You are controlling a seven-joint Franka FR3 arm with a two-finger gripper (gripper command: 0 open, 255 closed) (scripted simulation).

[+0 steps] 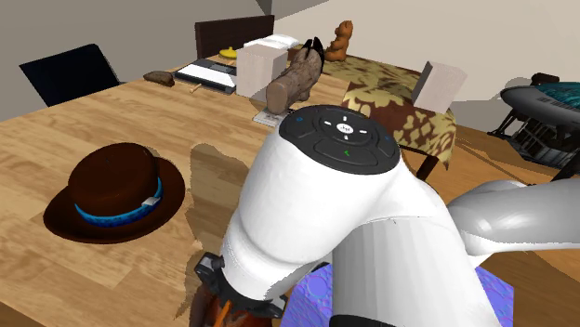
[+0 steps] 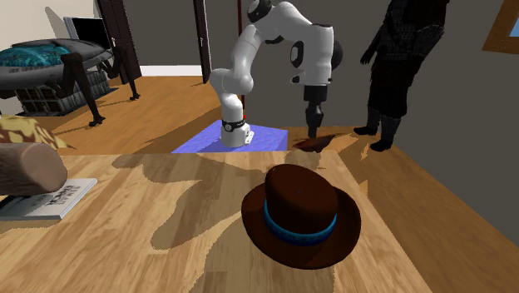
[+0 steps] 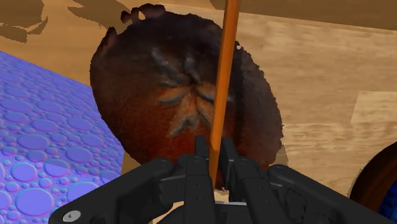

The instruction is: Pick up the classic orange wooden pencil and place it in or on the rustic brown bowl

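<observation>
1. All-black two-finger gripper (image 3: 215, 160): fingers clamped on slim orange pencil (image 3: 226, 76), which runs straight out past the fingertips.
2. Pencil crosses above dark brown, rough-rimmed bowl (image 3: 159, 108).
3. Bowl on light wooden table (image 3: 318, 83), near edge, just beside purple bubbled stand top (image 3: 38, 146).
4. Brown felt hat with blue band (image 1: 116, 190) farther off, shoulder view's left.

Desk (image 1: 56, 130): light wood planks. Directly on it:
- dark brown hat (image 1: 116, 190) with a blue band, mid-surface
- dark brown bowl (image 3: 159, 89), near one edge
- white box (image 1: 260, 70), towards the far end
- flat book (image 2: 50, 198), near the box
</observation>
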